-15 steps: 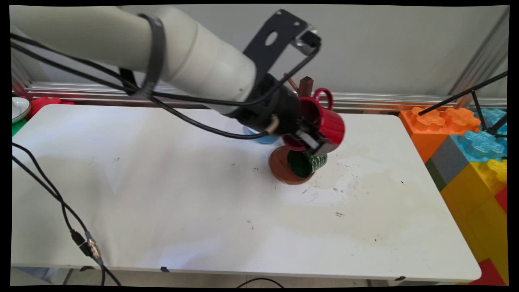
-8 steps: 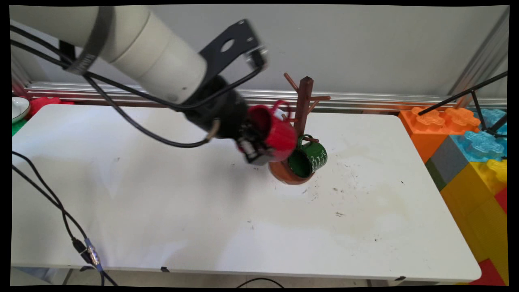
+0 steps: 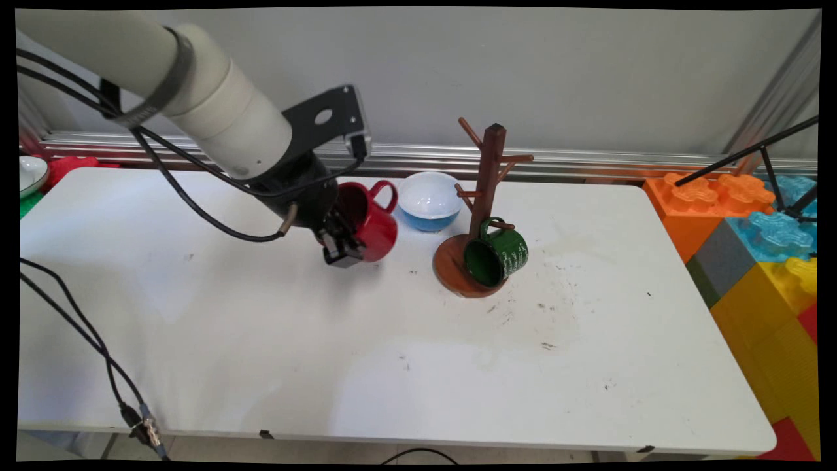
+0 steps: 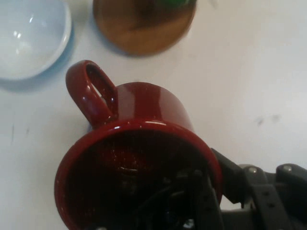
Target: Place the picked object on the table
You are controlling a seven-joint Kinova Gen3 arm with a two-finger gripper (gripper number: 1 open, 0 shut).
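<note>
Across the white table (image 3: 366, 366) the arm reaches in from the upper left, black cables hanging off it. At the right edge stands a stack of big toy blocks (image 3: 752, 242) in orange, blue, grey and yellow. Near the table's middle rises a brown wooden mug tree (image 3: 487, 196) on a round base, and a green mug (image 3: 497, 256) hangs from one of its low pegs, its mouth turned toward the near side. Just left of the tree, toward the wall, sits a light blue bowl (image 3: 428, 199) with a white inside. Left of the bowl, well apart from the tree, the gripper (image 3: 340, 245) is clamped on the rim of a red mug (image 3: 373, 226): one finger lies inside the cup and one outside its wall, as the hand view shows. That mug tilts, handle pointing toward the bowl, held up clear of the table.
</note>
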